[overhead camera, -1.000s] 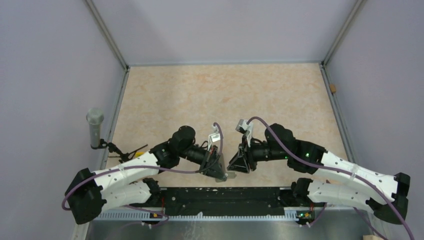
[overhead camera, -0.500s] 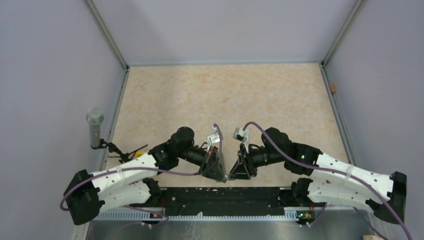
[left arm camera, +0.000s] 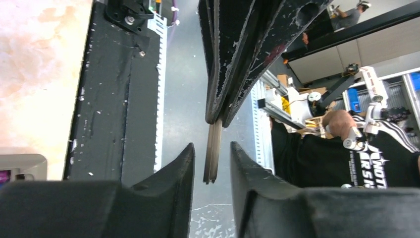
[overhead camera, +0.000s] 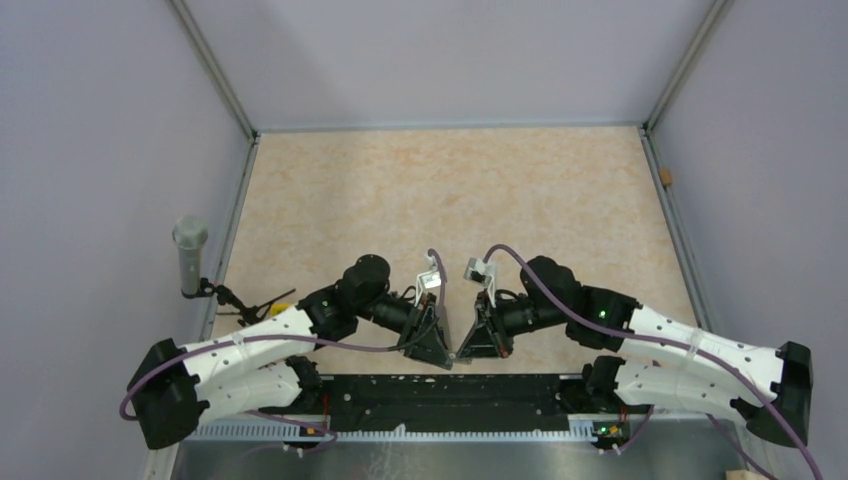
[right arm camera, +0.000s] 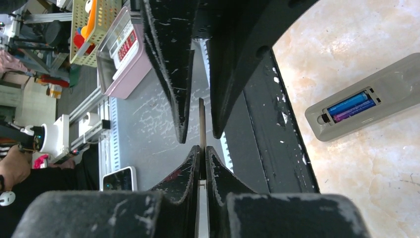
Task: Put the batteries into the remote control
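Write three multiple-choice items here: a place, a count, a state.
1. Where do the batteries lie? A) in the remote control's open back B) loose beside it C) stacked on top of it
2. How many batteries show? A) one B) two C) four
3. The right gripper is: A) wide open B) shut on the thin flat piece C) shut on a battery
Key: 1 A, both sit in its bay; 2 B, two side by side; 3 B, its fingers pinch the piece, the left gripper's jaws apart around it.

Remote control point(right arm camera: 396, 87) partly off-frame.
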`<action>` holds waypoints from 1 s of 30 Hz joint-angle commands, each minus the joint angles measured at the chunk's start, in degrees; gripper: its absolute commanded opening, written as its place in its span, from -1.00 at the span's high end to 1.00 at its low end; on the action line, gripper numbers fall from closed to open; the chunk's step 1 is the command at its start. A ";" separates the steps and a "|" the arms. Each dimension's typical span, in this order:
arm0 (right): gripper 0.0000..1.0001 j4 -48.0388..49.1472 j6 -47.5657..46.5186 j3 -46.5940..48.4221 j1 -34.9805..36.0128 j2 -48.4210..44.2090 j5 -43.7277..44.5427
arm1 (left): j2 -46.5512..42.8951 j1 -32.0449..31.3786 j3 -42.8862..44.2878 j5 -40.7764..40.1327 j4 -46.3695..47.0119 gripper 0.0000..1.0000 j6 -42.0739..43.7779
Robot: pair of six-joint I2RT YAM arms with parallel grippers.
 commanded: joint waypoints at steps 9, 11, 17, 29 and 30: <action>1.00 -8.24 -5.44 4.74 3.56 -1.34 18.04 | 0.18 0.83 0.30 -8.40 1.32 -0.49 -4.22; 1.00 -8.97 -6.82 5.30 6.97 -0.89 23.63 | 0.18 1.36 0.09 -10.11 1.60 -0.51 -6.10; 1.00 -5.94 -11.70 4.16 14.59 -0.40 41.39 | 0.66 6.95 -1.94 -11.01 3.25 -0.49 -12.12; 1.00 12.31 -37.86 -0.73 28.36 5.78 65.42 | -1.52 15.49 -6.37 -6.61 8.08 -0.45 -20.79; 1.00 13.70 -39.79 -1.06 28.70 6.27 66.44 | -1.76 15.83 -6.63 -5.91 8.61 -0.45 -21.35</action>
